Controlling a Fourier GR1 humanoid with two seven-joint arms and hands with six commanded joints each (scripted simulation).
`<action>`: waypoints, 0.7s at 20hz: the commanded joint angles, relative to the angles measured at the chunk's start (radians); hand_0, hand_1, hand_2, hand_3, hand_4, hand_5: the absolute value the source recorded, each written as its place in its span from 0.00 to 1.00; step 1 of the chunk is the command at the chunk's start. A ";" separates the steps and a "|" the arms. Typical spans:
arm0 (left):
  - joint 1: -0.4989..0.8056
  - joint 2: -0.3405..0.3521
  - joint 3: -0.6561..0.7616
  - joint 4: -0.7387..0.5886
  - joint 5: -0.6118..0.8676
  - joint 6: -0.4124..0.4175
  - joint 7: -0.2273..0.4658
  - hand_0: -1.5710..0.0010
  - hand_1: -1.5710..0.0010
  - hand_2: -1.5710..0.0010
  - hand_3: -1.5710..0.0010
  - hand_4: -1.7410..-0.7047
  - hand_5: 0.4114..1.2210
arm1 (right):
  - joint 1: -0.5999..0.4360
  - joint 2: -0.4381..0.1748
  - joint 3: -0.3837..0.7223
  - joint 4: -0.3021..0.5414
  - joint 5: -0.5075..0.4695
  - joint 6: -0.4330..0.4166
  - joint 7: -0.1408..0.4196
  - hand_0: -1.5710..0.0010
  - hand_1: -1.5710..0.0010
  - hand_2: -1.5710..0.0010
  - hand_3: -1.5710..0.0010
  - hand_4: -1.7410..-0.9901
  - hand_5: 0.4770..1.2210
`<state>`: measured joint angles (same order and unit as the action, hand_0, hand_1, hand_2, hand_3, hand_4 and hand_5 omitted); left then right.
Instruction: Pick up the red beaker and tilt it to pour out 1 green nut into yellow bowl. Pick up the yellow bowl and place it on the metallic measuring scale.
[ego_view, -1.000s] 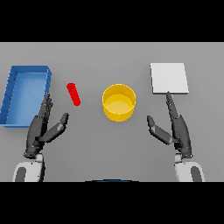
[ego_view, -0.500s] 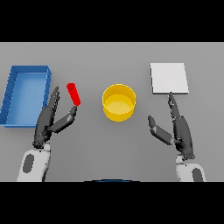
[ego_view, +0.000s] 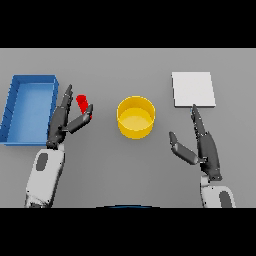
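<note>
The red beaker (ego_view: 83, 104) stands on the grey table, left of the yellow bowl (ego_view: 135, 116). My left hand (ego_view: 62, 122) is right beside it, fingers straight along its left side and the thumb reaching across its front, which hides the beaker's lower part. The hand is open, not closed round the beaker. The metallic scale (ego_view: 193, 89) is a flat pale square at the back right. My right hand (ego_view: 204, 144) rests open in front of the scale, right of the bowl and apart from both. No nut is visible.
A blue tray (ego_view: 15, 95) lies at the far left, just left of my left hand.
My left hand has moved forward and to the right, from in front of the blue tray up to the red beaker. The right hand has shifted only slightly.
</note>
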<state>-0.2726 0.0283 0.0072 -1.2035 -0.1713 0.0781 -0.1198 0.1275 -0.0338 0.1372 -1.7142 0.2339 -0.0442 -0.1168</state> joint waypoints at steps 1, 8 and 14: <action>-0.017 -0.006 -0.002 0.038 -0.012 0.009 -0.018 1.00 1.00 1.00 1.00 0.54 0.27 | 0.001 -0.002 -0.003 0.011 -0.001 0.000 -0.005 1.00 1.00 1.00 1.00 0.66 0.26; -0.144 -0.009 0.011 0.200 -0.054 0.054 -0.064 1.00 1.00 1.00 1.00 0.47 0.31 | -0.001 0.000 0.001 -0.018 -0.005 0.004 0.013 1.00 1.00 1.00 1.00 0.63 0.29; -0.217 -0.030 0.034 0.309 -0.058 0.088 -0.141 1.00 0.98 0.97 1.00 0.43 0.38 | 0.022 -0.001 0.002 -0.010 -0.001 0.004 -0.005 1.00 1.00 1.00 1.00 0.64 0.29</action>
<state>-0.4904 -0.0019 0.0406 -0.8943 -0.2294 0.1665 -0.2585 0.1494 -0.0344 0.1395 -1.7237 0.2331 -0.0401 -0.1192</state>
